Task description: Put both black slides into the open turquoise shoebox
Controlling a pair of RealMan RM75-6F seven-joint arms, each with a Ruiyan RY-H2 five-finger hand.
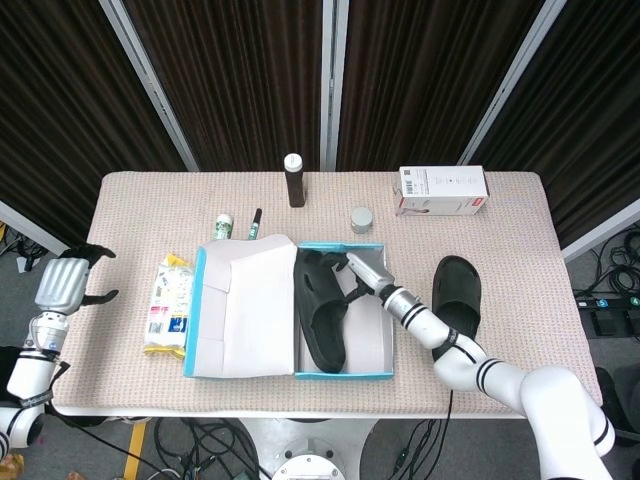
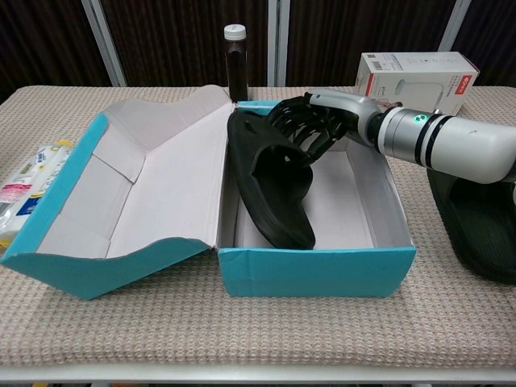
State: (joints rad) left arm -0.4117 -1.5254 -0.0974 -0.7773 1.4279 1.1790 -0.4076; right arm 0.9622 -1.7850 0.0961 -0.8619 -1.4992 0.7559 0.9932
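One black slide [image 2: 274, 189] sits inside the open turquoise shoebox [image 2: 318, 270], tilted against the left wall, toe toward the front. Right robot hand [image 2: 310, 125] reaches into the box from the front-right — fingers curled over the slide's strap, gripping it. Second black slide [image 1: 456, 297] lies flat on the counter [image 1: 520, 250] just right of the box, partly hidden by the right arm. Box lid [image 2: 121, 201] is folded open to the left. Left robot hand [image 1: 68, 282] hangs off the counter's left edge, fingers apart, holding nothing. Behind the box: dark bottle [image 1: 294, 181], white carton [image 1: 441, 189], small round tin [image 1: 361, 219]. Wipes packet [image 1: 168, 305] lies left of the lid.
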